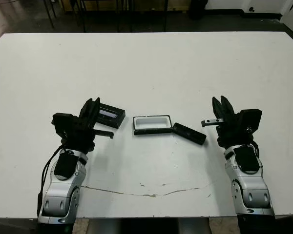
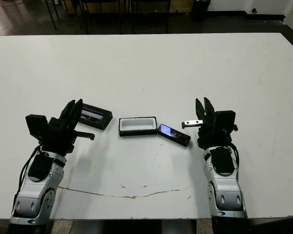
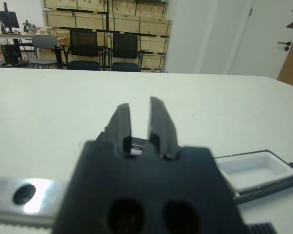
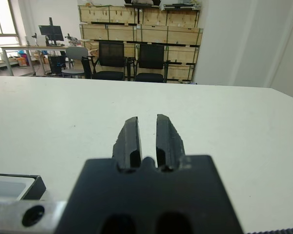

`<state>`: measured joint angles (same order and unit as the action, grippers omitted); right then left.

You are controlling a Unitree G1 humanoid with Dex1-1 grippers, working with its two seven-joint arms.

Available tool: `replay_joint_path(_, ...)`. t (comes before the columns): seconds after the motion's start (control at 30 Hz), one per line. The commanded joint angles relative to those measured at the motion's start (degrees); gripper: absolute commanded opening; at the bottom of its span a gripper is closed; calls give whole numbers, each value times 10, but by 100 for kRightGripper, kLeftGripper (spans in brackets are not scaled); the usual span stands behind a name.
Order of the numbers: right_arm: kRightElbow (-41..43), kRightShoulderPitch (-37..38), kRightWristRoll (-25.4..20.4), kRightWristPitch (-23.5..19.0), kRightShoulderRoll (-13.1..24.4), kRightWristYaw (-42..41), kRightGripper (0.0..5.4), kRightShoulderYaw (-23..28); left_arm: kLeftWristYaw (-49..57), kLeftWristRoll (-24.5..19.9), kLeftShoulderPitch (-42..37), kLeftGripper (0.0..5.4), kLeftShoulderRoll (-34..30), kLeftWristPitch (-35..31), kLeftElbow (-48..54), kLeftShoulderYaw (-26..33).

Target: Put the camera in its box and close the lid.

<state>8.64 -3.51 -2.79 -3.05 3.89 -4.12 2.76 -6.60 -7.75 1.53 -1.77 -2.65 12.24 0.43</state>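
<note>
Between box (image 2: 137, 126) and right claw (image 2: 203, 108): camera (image 2: 174, 134); untouched.

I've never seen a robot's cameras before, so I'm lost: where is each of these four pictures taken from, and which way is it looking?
Left eye view: on the head, looking down at the white table; both arms show, left gripper, right gripper.
Right eye view: beside it, same scene: lid, box, camera.
Left wrist view: on the left wrist, along its parted fingers toward the room's chairs.
Right wrist view: likewise, right fingers.
Shared: both wrist views catch the box.
</note>
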Motion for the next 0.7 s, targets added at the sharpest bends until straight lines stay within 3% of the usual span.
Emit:
replay_joint_path(0.03, -3, 8, 1, -10, 5, -2, 0, -1, 3, 5, 8, 2, -2, -12, 1, -2)
replay_joint_path(0.33, -25, -8, -15, -16, 32, -39, 0, 2, 4, 2, 1, 2, -1, -14, -6, 1)
replay_joint_path(0.53, -27, -24, -91, -18, 121, -181, 0, 33, 11, 5, 8, 2, 2, -11, 4, 1)
replay_joint_path(0.7, -13, -53, -165, -84, 234, -331, 23, 44, 12, 6, 13, 0, 1, -8, 6, -2)
